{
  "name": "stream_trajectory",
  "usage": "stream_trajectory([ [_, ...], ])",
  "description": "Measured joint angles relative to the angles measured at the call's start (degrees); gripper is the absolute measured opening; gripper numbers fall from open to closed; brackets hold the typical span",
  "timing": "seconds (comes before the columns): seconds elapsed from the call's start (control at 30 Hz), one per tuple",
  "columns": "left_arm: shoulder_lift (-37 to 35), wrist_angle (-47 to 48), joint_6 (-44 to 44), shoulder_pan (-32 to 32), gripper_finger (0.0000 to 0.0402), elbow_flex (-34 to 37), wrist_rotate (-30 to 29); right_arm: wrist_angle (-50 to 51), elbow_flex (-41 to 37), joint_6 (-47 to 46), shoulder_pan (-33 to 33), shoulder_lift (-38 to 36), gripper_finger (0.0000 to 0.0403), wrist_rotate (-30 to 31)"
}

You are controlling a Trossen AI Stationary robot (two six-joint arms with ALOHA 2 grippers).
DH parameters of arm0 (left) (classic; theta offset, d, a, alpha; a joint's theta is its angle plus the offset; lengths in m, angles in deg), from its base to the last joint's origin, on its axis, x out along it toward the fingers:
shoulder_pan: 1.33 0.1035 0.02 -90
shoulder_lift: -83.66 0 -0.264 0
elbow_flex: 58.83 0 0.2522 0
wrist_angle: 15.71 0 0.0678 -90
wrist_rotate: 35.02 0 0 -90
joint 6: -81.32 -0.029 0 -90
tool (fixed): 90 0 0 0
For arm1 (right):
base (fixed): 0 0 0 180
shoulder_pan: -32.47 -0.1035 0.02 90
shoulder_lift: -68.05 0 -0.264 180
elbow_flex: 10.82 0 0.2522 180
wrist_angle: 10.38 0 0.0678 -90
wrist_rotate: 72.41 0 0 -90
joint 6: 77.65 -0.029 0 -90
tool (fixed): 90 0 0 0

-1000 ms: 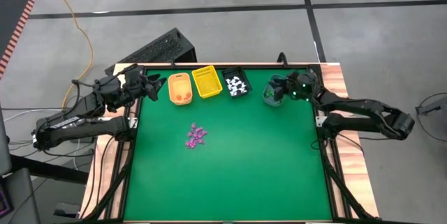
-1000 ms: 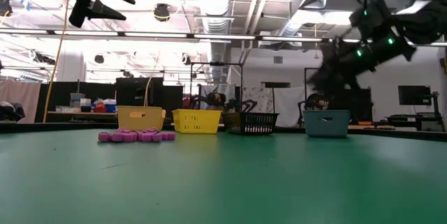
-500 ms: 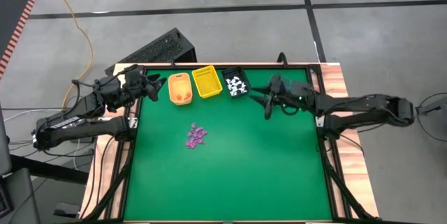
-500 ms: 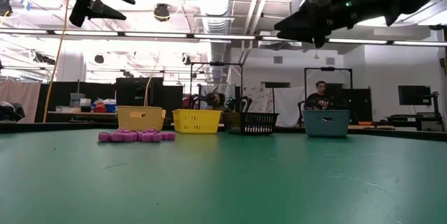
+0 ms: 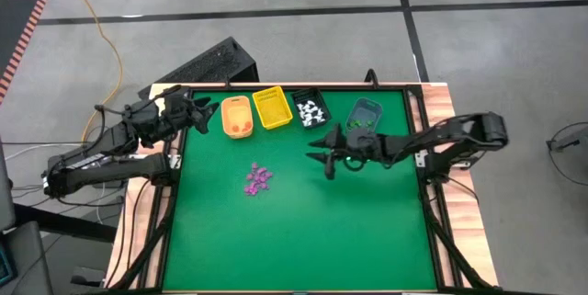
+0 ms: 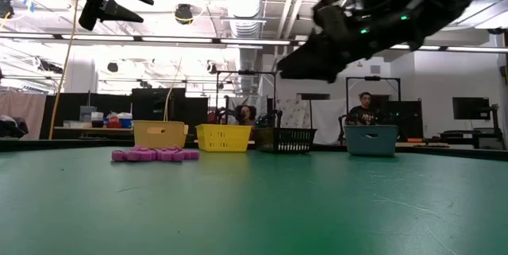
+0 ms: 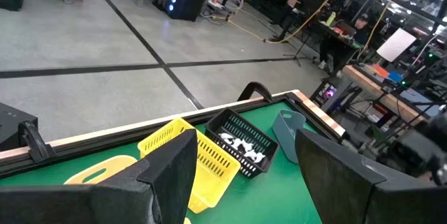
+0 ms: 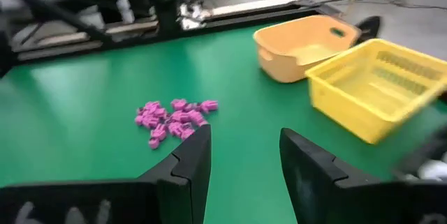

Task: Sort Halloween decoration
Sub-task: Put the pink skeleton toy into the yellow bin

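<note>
Your right hand (image 5: 328, 154) has swung away from the grey-blue bin (image 5: 365, 113) toward the purple trinkets (image 5: 257, 178) heaped mid-desk (image 5: 303, 240); fingers spread, empty. Purple is the next batch. Left hand (image 5: 197, 116) waits, spread.

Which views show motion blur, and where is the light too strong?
Right wrist view: whole frame smeared, the purple trinkets and yellow bin soft. Low view: right arm blurred, ceiling lights glare behind it, table sharp. High view: even light; right tool slightly soft. Left wrist view: sharp.
</note>
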Motion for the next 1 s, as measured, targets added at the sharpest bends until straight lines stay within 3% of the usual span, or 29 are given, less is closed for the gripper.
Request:
stream_trajectory([
  [0.3,0.00,0.02,0.78,0.01,0.0232,0.00,0.01,0.01,15.00,5.98,-1.93,17.77,0.0166,-9.18],
  [0.53,0.01,0.04,0.78,0.02,0.0232,0.00,0.02,0.03,24.58,8.51,-2.00,27.19,0.0166,-14.67],
  [1.0,0.02,0.13,0.38,0.00,0.0232,0.00,0.11,0.45,29.29,11.03,-2.40,38.36,0.0166,-14.92],
])
